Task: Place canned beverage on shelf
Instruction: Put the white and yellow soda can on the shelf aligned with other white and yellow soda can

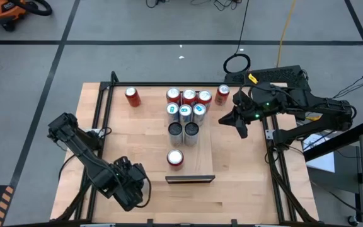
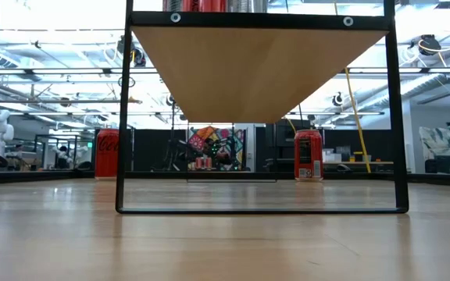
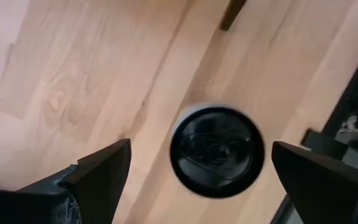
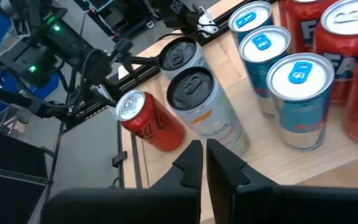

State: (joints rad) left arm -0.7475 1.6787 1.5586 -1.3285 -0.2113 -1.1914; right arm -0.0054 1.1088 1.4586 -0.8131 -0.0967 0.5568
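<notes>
Left gripper [image 3: 191, 171] fingers are spreading wide above a dark-topped can [image 3: 216, 152], unheld; off-centre descent risks tipping it. Right gripper [image 4: 204, 155], fingers pressed together, is waiting at 2 o'clock.

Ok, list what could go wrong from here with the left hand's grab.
The open left hand straddles the black-topped can from above; a skewed close could tip it. The shelf holds nine cans, and the free spot lies beside the lone red can, which a careless placement could knock over.
</notes>
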